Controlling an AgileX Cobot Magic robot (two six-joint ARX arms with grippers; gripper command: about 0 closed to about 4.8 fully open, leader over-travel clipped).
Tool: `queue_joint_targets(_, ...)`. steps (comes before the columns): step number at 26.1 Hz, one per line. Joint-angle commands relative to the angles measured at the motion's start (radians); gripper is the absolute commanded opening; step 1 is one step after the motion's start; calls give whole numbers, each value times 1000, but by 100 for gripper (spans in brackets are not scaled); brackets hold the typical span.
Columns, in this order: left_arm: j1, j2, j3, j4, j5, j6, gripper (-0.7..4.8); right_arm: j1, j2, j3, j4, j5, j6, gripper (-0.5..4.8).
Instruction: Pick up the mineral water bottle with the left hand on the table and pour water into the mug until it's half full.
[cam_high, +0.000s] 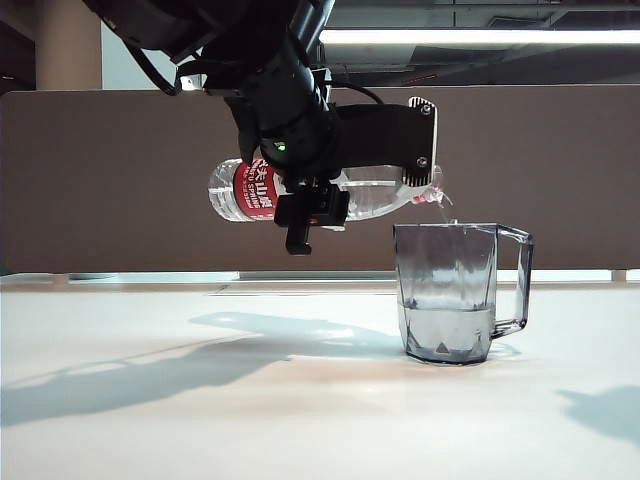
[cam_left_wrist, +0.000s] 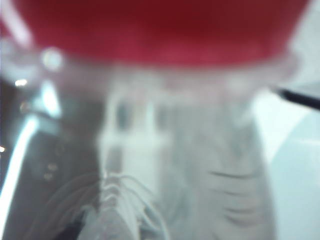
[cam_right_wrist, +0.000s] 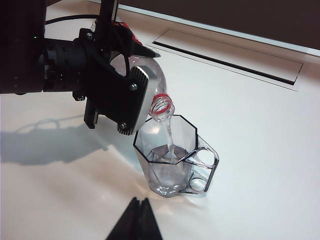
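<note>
The mineral water bottle (cam_high: 300, 190) lies nearly level in the air above the table (cam_high: 200, 420), its open neck reaching over the near-left rim of the mug (cam_high: 455, 295), which stands on the table to the right of the exterior view. A thin stream of water (cam_right_wrist: 170, 137) falls from the mouth into the mug, and the level inside looks to be around a third up the wall, so the pour is under way and short of half. The left gripper (cam_high: 330, 185) is clamped around the bottle's clear body between the label and the shoulder, its black fingers against the plastic. To finish well, I would hold the tilt steady, keep the neck above the mug's opening so the stream stays inside the rim, watch the level against the facets, and roll the bottle back upright just before the halfway mark, since a last trickle will follow. The right gripper (cam_right_wrist: 136, 220) hangs well back on the near side, its fingers together and empty. The red label (cam_high: 256, 190) carries white Chinese characters, too small to read surely; the left wrist view shows it only as a red blur above the clear plastic.
</note>
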Motion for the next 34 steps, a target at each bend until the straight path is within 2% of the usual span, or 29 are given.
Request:
queue_joint_targets(1,-1,-8,10,43,-10,5,213,0,-1,9,18,-2,-3,-2)
queue_joint_targets(27,-1,-8,10,43,-6,3,213,0,-1,9,18,-2,-3,-2)
queue_joint_targets(32,-2,-8,10,43,-2,-56,213,0,-1,9,18,-2,-3,-2)
queue_joint_targets(34,-2,-8,10,43,2,-114,213,0,-1,9,17,-2,-3,-2)
